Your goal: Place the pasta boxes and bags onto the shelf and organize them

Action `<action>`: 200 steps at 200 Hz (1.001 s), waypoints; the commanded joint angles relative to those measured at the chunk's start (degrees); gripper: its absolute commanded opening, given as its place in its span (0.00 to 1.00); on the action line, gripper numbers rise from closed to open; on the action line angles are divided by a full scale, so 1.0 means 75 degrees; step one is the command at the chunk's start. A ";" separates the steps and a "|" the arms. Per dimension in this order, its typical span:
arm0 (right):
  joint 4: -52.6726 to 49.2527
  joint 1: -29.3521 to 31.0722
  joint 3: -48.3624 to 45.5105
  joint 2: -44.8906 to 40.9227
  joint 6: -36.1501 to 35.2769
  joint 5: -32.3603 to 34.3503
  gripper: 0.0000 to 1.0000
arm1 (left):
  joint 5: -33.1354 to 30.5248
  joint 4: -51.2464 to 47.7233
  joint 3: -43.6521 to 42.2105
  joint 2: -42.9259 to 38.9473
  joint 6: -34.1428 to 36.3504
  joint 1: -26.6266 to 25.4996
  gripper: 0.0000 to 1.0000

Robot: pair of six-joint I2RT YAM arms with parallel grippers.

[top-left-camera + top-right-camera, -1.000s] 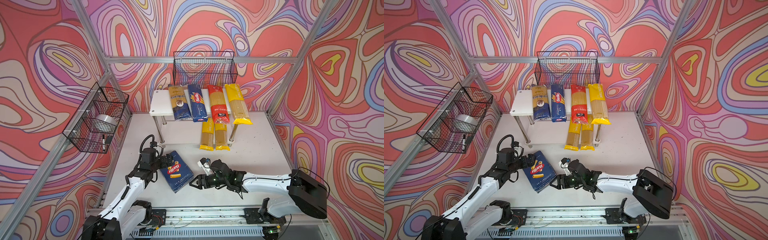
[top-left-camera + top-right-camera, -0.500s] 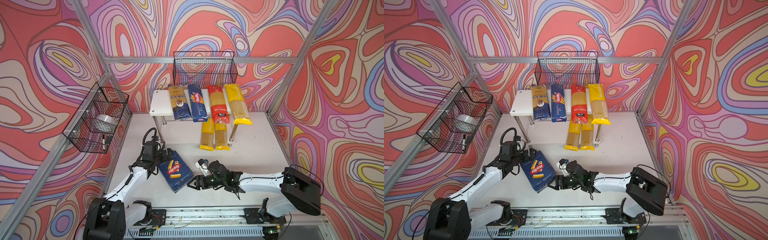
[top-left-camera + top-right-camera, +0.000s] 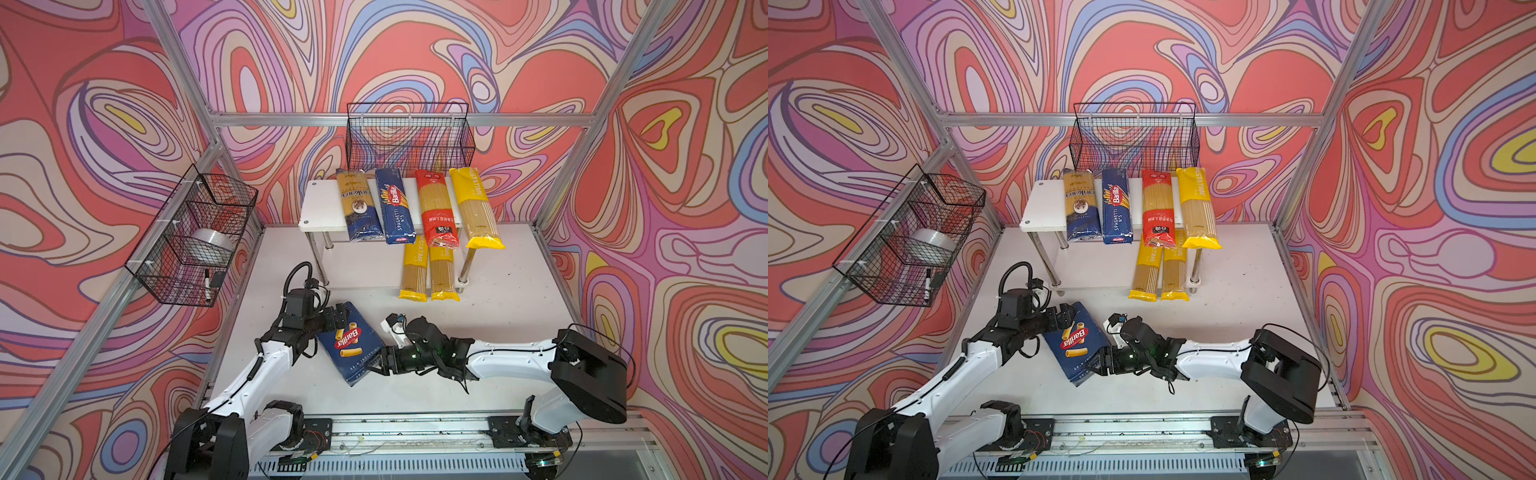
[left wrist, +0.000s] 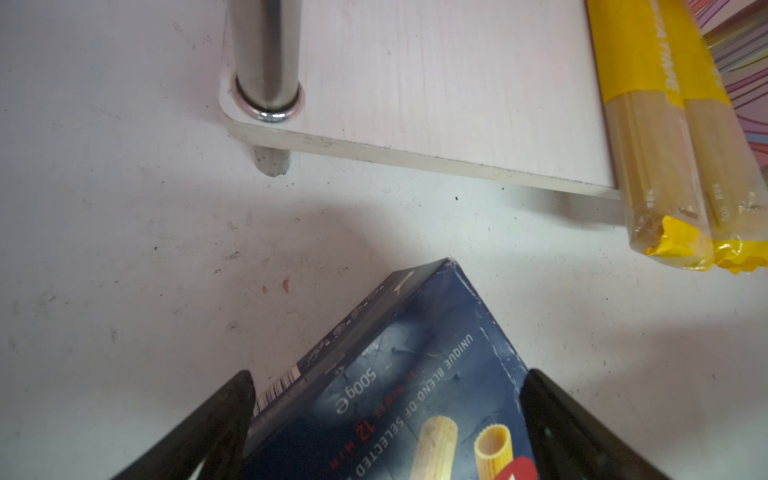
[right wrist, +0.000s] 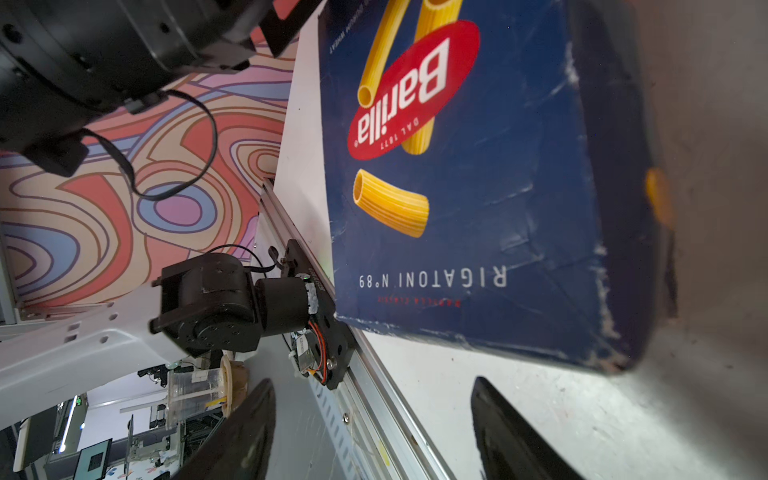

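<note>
I'm watching the left gripper [image 3: 338, 318] holding its fingers [image 4: 232, 415] open around the far corner of the rigatoni box [image 3: 351, 343], one finger on each side of the carton, but it is not gripping it. The box is lying slantwise on the table [image 3: 519, 299] in front of the shelf [image 3: 322, 205], not on either level. Its far end is possibly riding slightly off the surface, though I can't be sure from these angles. The right gripper [image 3: 376, 365] is hovering at the box's near edge with its jaws spread wide and nothing between them. On the shelf's upper level the dark blue bag [image 3: 359, 203], the spaghetti box [image 3: 395, 208], the red bag [image 3: 436, 212] and a yellow bag [image 3: 478, 208] are lying side by side. Two more yellow bags [image 3: 414, 272] are resting on the lower level, overhanging toward me.
</note>
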 commanded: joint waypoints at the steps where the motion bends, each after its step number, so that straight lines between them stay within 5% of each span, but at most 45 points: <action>1: -0.0384 0.0027 0.0259 0.0113 -0.0194 0.0198 0.77 | 0.0464 -0.0628 -0.0406 -0.0196 -0.0374 -0.0007 1.00; 101: -0.2282 -0.0345 0.1070 -0.0455 -0.1038 0.0953 0.78 | 0.1154 -0.1493 -0.1823 -0.3287 -0.2403 -0.0718 1.00; 200: -0.2990 -0.0909 0.2153 -0.0035 -0.1675 0.0886 0.78 | -0.0247 -0.3675 -0.2165 -0.5432 -0.3159 -0.1919 1.00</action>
